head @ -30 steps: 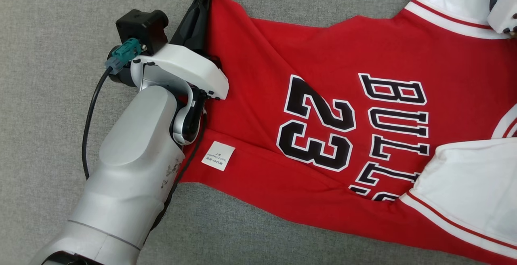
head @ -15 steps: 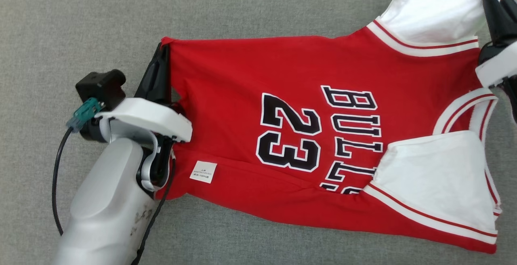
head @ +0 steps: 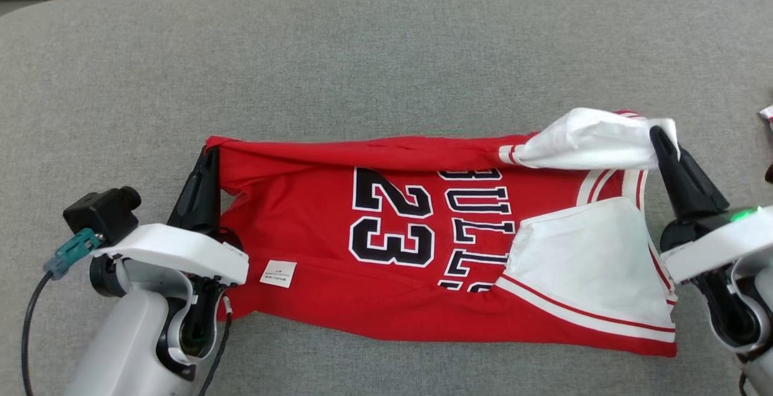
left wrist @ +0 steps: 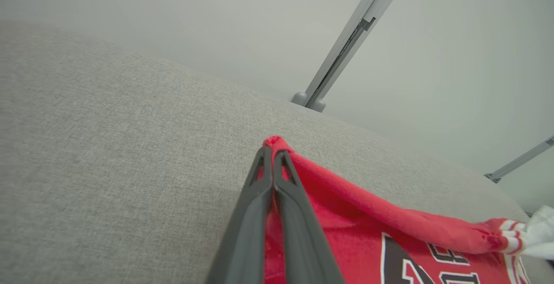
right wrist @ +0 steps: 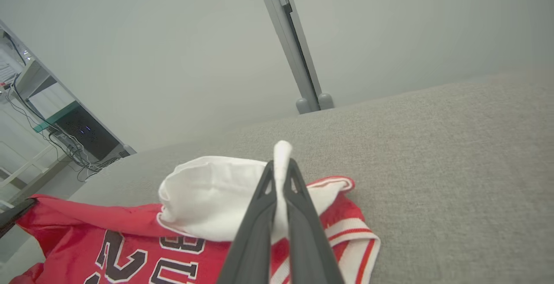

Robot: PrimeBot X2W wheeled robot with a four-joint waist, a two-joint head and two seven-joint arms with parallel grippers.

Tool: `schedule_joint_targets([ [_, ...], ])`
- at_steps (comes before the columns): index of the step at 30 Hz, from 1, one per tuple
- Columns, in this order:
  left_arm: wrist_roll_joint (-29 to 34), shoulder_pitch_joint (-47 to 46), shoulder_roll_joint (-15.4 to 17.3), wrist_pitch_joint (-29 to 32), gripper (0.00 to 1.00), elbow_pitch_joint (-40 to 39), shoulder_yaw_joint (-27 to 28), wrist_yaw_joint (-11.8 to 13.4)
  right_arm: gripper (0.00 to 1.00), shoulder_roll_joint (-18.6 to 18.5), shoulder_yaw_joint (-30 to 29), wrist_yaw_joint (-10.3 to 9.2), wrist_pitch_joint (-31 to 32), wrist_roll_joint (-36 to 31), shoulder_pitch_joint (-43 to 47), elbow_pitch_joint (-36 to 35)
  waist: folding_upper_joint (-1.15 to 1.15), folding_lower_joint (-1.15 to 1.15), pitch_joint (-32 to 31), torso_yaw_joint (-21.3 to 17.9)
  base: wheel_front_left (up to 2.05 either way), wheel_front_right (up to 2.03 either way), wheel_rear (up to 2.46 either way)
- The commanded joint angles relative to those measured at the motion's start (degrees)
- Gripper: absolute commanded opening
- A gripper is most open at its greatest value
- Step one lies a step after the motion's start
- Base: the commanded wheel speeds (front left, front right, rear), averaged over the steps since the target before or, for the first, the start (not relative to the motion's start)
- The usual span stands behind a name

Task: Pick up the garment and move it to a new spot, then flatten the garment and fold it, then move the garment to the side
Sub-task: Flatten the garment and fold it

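left gripper [head: 208, 159] pinches the jersey [head: 392, 290] by a hem corner, right gripper [head: 659, 142] nips the white sleeve [head: 589, 139]. jersey's mid-surface [head: 386, 52], far edge lifted. uneven pull could slip that thin sleeve grip and bunch the fold.

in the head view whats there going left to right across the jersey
Across the red jersey: left gripper → white care label → number 23 → BULLS lettering → lower white sleeve → right gripper
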Motion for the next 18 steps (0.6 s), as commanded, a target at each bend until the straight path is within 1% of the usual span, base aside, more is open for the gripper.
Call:
schedule_joint_targets([
  [1, -0.34, 1.22, 1.13, 0.35, 0.00, -1.27, 0.57, 0.43, 0.00, 0.33, -0.98, 0.00, -0.81, 0.64, 2.11, -0.65, 0.00, 0.00, -0.72, -0.49, 0.00, 0.00, 0.00],
  [5, -1.12, 3.95, 2.68, 2.04, 0.00, -4.99, 0.82, 0.96, 0.00, 1.46, -2.39, 0.00, -0.82, 0.29, 7.36, -2.55, 0.00, 0.00, -1.67, -1.01, 0.00, 0.00, 0.00],
  [10, -0.10, 8.02, 5.32, 4.63, 0.00, -9.29, -0.04, 2.68, 0.00, 3.16, -3.77, 0.00, 0.17, -0.23, 12.93, -4.55, 0.00, 0.00, -2.76, -1.78, 0.00, 0.00, 0.00],
  [16, -0.75, 13.37, 6.76, 7.36, 0.00, -11.40, -0.84, 4.56, 0.00, 5.48, -4.94, 0.00, 2.20, -1.55, 18.23, -4.92, 0.00, 0.00, -3.68, -2.35, 0.00, 0.00, 0.00],
  [17, -0.67, 14.04, 6.86, 7.66, 0.00, -11.13, -1.12, 4.82, 0.11, 6.00, -5.14, 0.00, 2.39, -2.00, 18.85, -4.72, 0.00, 0.00, -3.73, -2.38, 0.00, 0.00, 0.00],
  [18, -0.91, 14.58, 6.64, 8.04, 0.00, -10.77, -1.37, 4.92, 0.34, 6.65, -5.38, 0.00, 2.65, -2.07, 19.39, -4.45, 0.00, 0.00, -3.80, -2.39, 0.00, 0.00, 0.00],
])
